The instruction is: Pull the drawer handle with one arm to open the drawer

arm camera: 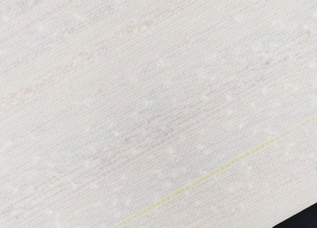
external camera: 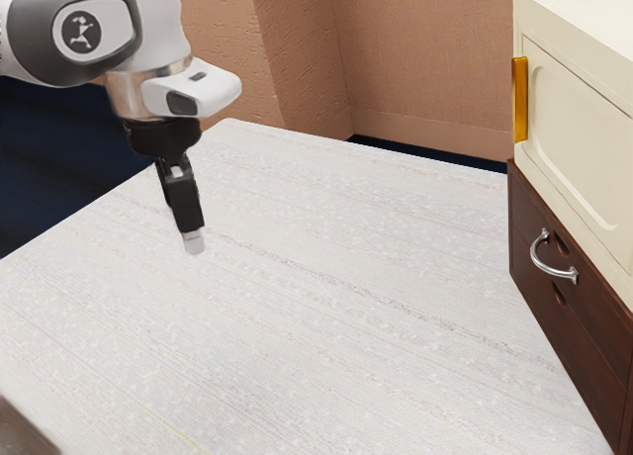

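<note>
My gripper hangs above the pale table in the exterior view's left half, pointing down and well apart from the drawer unit. At the exterior view's right edge, a curved silver handle is fixed to the dark brown drawer front. That front looks flush with the brown unit around it. Nothing touches the handle. The wrist view looks down on the streaked white tabletop, crossed by a thin yellow line.
A cream cabinet with a gold handle rests on the brown unit. The pale tabletop stretches between my gripper and the unit. Brownish walls stand behind, and a dark floor lies beyond the table edge.
</note>
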